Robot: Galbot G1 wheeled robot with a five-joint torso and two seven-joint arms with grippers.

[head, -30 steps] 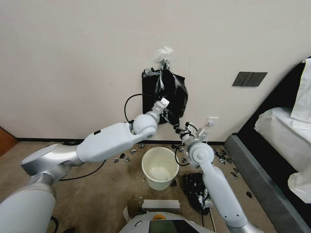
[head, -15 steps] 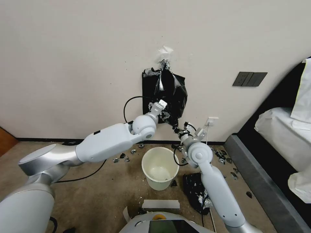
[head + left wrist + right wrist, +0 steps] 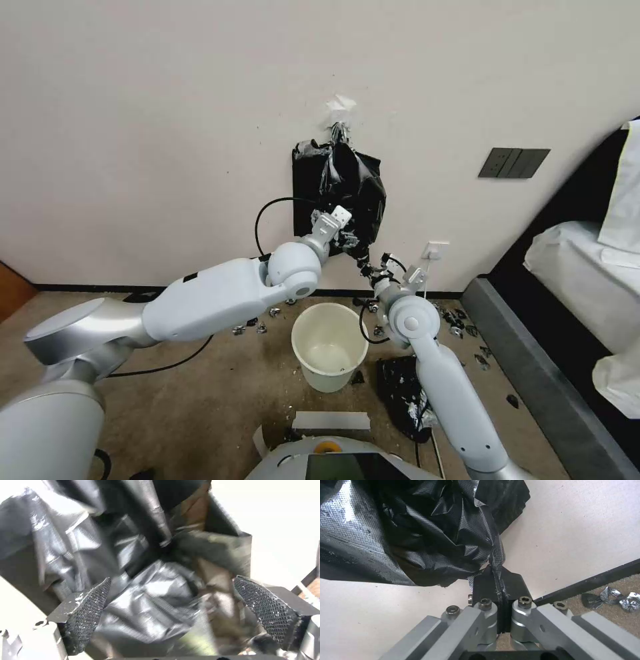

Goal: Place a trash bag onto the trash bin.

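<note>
Both my grippers working the hanging trash bag.

My right gripper (image 3: 497, 590) is pinching the trash bag's (image 3: 357, 190) lowest tip between pressed-together fingers; my left gripper (image 3: 173, 610) is holding its fingers (image 3: 87, 610) spread, glossy film bulging between them. The bag is hanging on the wall above the trash bin (image 3: 329, 373), which is standing on the floor.

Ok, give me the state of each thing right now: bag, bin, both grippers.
trash bag: hanging on the wall, lower corner pinched, not on the bin.
trash bin: upright on the floor, unlined.
right gripper: shut on the bag's lower corner.
left gripper: open, pads either side of the bag's plastic.
</note>
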